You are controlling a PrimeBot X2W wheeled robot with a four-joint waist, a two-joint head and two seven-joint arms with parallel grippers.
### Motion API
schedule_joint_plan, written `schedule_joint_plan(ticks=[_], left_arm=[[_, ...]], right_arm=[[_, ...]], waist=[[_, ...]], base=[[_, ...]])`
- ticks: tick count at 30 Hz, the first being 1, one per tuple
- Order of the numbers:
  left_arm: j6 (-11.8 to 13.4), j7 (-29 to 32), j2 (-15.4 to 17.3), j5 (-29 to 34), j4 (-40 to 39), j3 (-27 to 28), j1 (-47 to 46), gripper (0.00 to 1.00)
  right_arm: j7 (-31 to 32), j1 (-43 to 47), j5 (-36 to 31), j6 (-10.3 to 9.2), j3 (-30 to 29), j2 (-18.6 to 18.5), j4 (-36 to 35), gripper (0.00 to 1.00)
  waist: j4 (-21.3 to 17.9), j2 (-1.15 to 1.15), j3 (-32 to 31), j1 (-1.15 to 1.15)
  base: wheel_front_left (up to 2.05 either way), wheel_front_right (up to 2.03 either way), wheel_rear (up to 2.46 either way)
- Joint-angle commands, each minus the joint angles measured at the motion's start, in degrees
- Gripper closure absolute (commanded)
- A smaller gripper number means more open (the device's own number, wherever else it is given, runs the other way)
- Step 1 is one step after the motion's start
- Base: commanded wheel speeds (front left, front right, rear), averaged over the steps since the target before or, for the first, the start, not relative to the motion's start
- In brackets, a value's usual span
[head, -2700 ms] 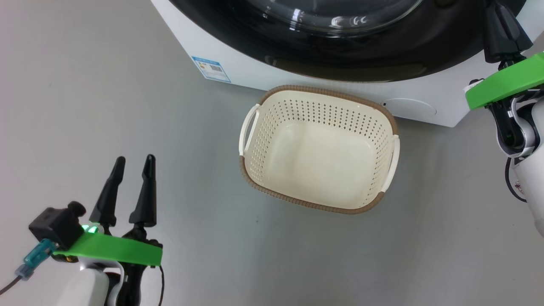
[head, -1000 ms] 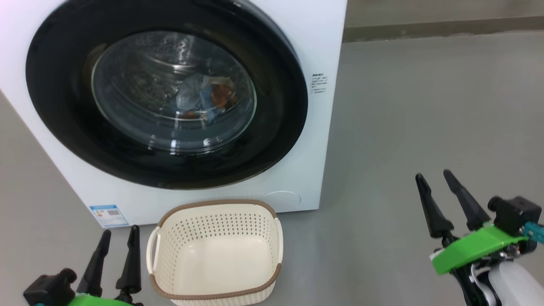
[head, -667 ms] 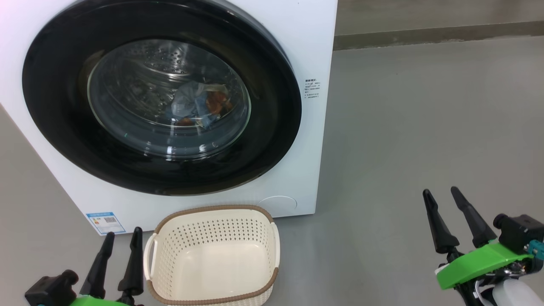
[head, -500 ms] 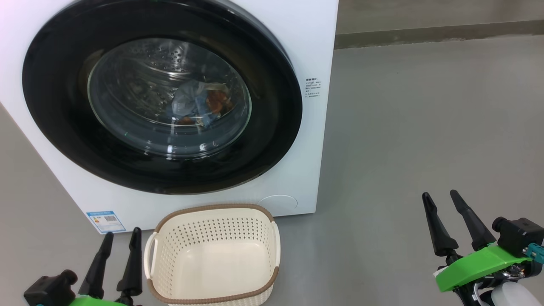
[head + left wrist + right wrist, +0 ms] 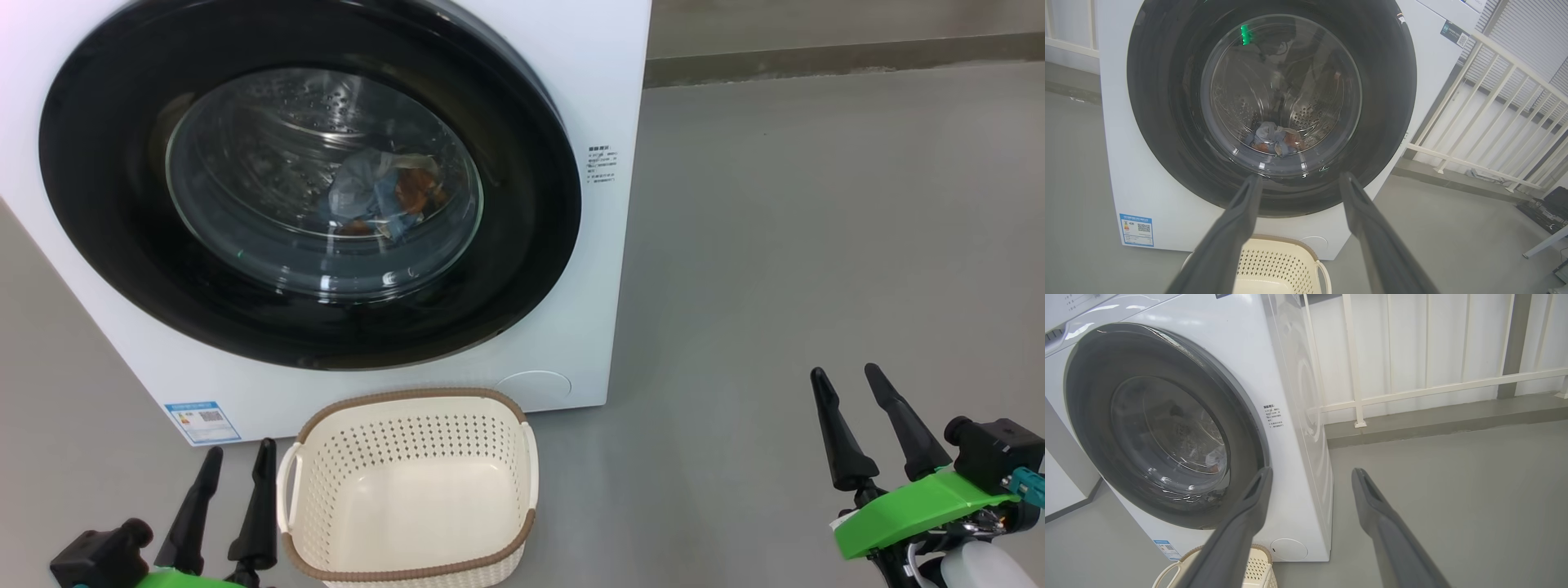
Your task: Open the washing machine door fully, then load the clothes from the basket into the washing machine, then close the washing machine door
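The white washing machine [image 5: 608, 98] [image 5: 1118, 155] [image 5: 1241, 347] stands at the upper left, its round black door [image 5: 106, 245] [image 5: 1163, 134] [image 5: 1092, 428] lying flat against the front. Behind the glass, light-blue and orange clothes [image 5: 380, 196] [image 5: 1276, 139] rest low in the steel drum. In front of the machine sits the cream basket [image 5: 408, 490] [image 5: 1274, 265] [image 5: 1255, 567], with nothing inside. My left gripper [image 5: 238, 457] [image 5: 1299, 181] is open just left of the basket. My right gripper [image 5: 847, 378] [image 5: 1310, 473] is open over bare floor at the lower right.
A blue label [image 5: 202, 420] marks the machine's lower front corner. Grey floor [image 5: 816, 245] spreads to the right of the machine. A white railing [image 5: 1412, 392] [image 5: 1486, 122] runs behind it along a low kerb [image 5: 841, 57].
The head view has swung up from the basket to take in the whole door. In the last second the picture only drifts slightly; both grippers stay open and low.
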Motion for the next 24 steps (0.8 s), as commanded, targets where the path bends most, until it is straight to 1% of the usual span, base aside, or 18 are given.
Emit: schedule_joint_plan(ticks=[1, 24], left_arm=[[0.0, -0.4, 1.6, -0.2, -1.0, 1.8, -2.0, 0.0], [0.0, -0.4, 1.6, -0.6, -0.8, 1.4, -2.3, 0.0]], right_arm=[[-0.3, -0.7, -1.0, -0.01, 0.8, -0.6, -1.2, 0.0], [-0.3, -1.0, -1.3, -0.01, 1.1, -0.2, -0.5, 0.0]], waist=[[0.0, 0.0, 0.0, 0.0], [0.1, 0.0, 0.0, 0.0]], base=[[0.0, 0.0, 0.0], [0.0, 0.0, 0.0]])
